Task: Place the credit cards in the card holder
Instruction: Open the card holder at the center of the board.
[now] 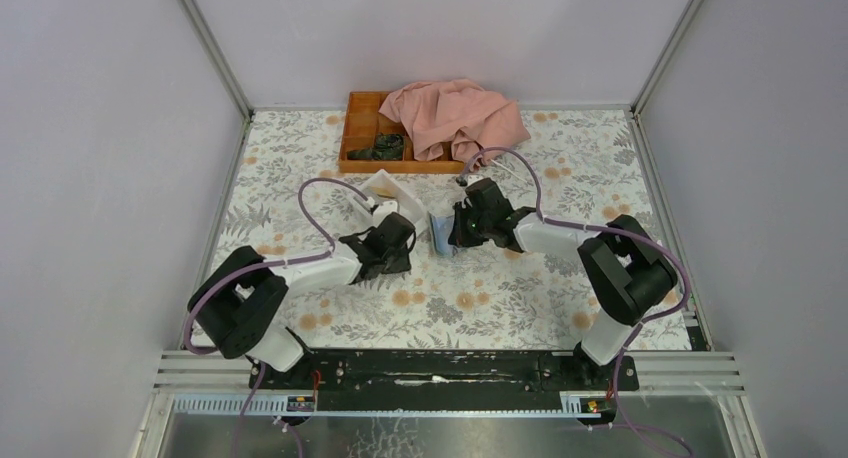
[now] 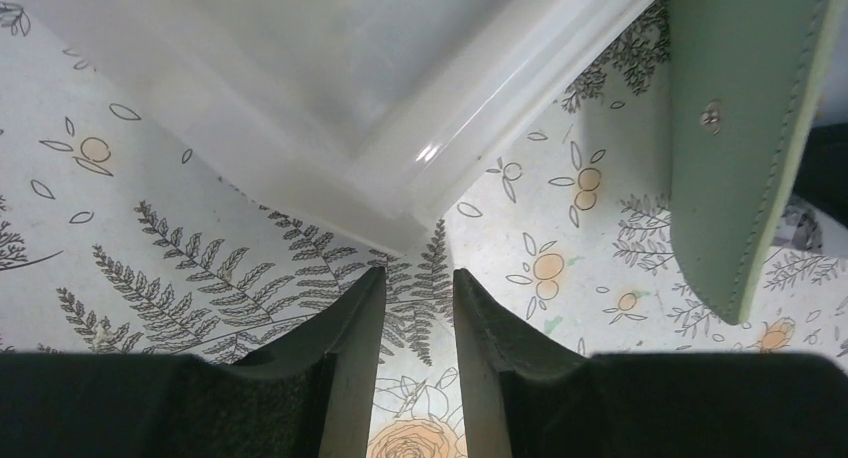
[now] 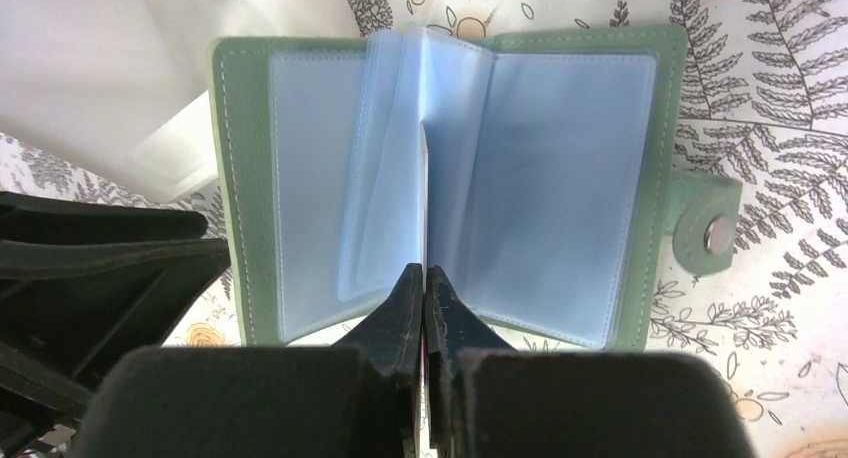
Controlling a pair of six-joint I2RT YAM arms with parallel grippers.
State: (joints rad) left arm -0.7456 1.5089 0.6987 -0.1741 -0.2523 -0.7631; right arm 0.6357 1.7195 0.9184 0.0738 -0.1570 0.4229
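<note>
Left end effector (image 2: 418, 290) part spread, nothing held, at box (image 2: 330, 88) corner. Holder (image 3: 560, 178) open on worktop (image 2: 150, 228) just to its right. Card (image 3: 424, 193) pinched edge-on by right end effector (image 3: 425, 283), aligned with its spine; right arm (image 1: 560, 233) nearer.

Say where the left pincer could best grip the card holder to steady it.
Probably the free edge of the card holder's near cover, coming from the left pincer's own side. That cover is thin and appears tilted up off the table, so the pincer can straddle it. The right pincer pinches a card among the flimsy sleeves.
</note>
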